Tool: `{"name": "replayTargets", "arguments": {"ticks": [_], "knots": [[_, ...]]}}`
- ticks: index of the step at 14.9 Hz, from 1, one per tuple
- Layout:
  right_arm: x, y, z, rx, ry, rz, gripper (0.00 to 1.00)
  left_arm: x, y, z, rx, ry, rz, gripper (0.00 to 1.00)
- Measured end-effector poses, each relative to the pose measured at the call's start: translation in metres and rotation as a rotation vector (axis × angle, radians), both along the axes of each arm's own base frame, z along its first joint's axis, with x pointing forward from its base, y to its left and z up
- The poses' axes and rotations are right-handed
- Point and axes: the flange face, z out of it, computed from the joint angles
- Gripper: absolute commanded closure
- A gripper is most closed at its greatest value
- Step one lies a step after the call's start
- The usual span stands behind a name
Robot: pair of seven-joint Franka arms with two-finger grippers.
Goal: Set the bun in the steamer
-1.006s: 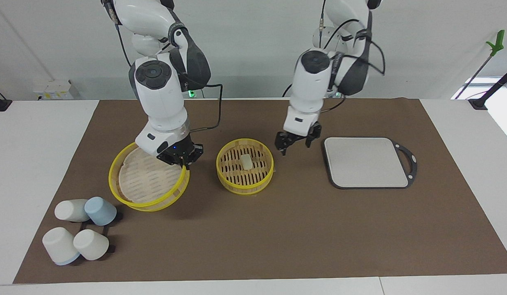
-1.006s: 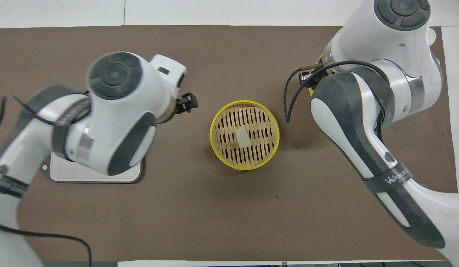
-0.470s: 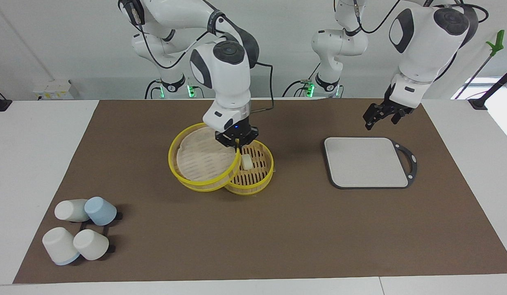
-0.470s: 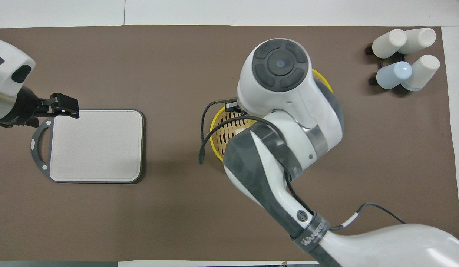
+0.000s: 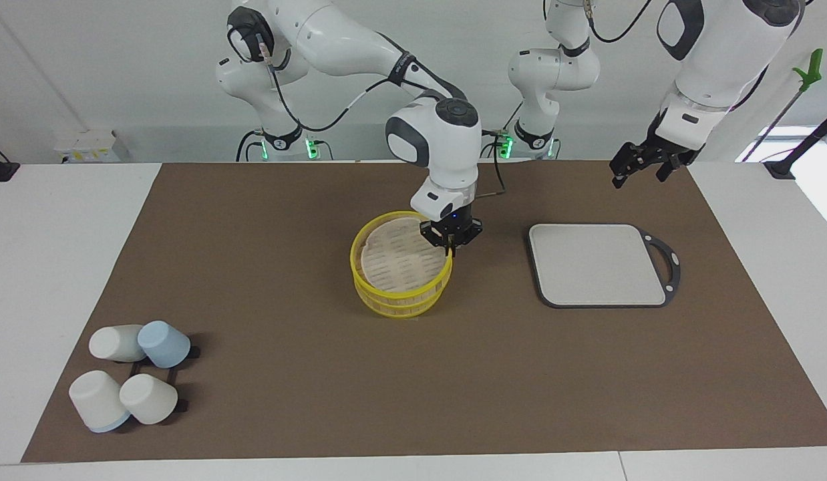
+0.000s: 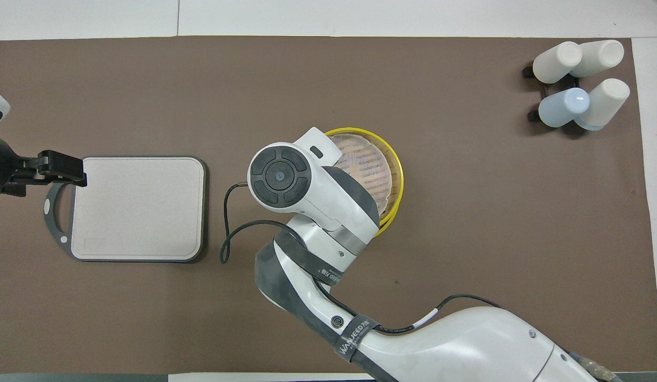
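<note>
From across the table: brown mat [image 5: 413,374] on a white table [image 5: 53,220], pale wall. The right gripper [image 5: 450,242] is clamped on the lid [image 5: 400,259], over the steamer [image 5: 400,300]; the bun is hidden. The left gripper [image 5: 644,164] hangs up at 2 o'clock, fingers spread.

From overhead: grey board [image 6: 137,209] at 9 o'clock of the steamer [image 6: 395,185], cups [image 6: 578,79] at 2.

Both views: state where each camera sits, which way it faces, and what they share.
Facing view: high across the table, facing the robots; both arms show, right gripper on the lid, left gripper raised near the board.
Overhead view: above the robots' end, looking steeply down; the right arm covers part of the steamer.
Shared: steamer, board, cups, turned half around.
</note>
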Motion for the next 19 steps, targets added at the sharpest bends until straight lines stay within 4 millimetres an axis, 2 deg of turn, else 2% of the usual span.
{"name": "replayTargets", "arguments": {"ticks": [5,8,17,18,19], "knots": [[0.004,-0.008,-0.006,-0.013,0.007,-0.011,1.00,-0.004,-0.002,0.006,-0.008,0.023,-0.004,0.00],[-0.001,-0.006,-0.008,-0.018,0.011,-0.004,1.00,-0.004,-0.003,0.013,-0.016,0.014,-0.005,0.00],[-0.015,-0.001,-0.013,-0.013,-0.001,-0.021,1.00,-0.003,0.008,0.013,-0.019,0.013,-0.019,0.00],[-0.017,-0.001,-0.015,-0.010,-0.005,-0.021,0.99,-0.004,0.007,0.013,-0.019,0.013,-0.020,0.00],[-0.017,-0.002,-0.015,-0.009,-0.007,-0.021,0.86,-0.004,0.007,0.013,-0.019,0.013,-0.020,0.00]]}}
